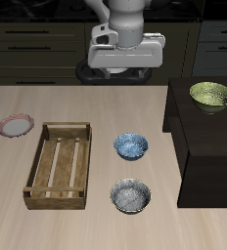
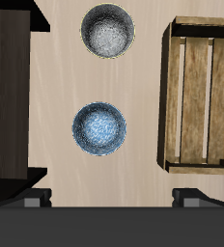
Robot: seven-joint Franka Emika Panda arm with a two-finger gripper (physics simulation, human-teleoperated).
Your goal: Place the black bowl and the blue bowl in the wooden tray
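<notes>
The black bowl (image 1: 131,195) (image 2: 109,31) rests on the table near the front edge, beside the wooden tray (image 1: 60,165) (image 2: 200,96). The blue bowl (image 1: 131,146) (image 2: 99,128) sits a little farther back, also beside the tray. Nothing lies on the tray's slatted bottom. My gripper (image 1: 126,64) hangs high above the table's back part, well above and behind both bowls. Only the two dark fingertips (image 2: 30,200) show at the edge of the wrist view, set wide apart with nothing between them.
A dark cabinet (image 1: 205,137) stands beside the bowls, with a yellow-green bowl (image 1: 211,96) on top of it. A small pink plate (image 1: 15,125) lies on the far side of the tray. Dark drawers line the wall behind the table.
</notes>
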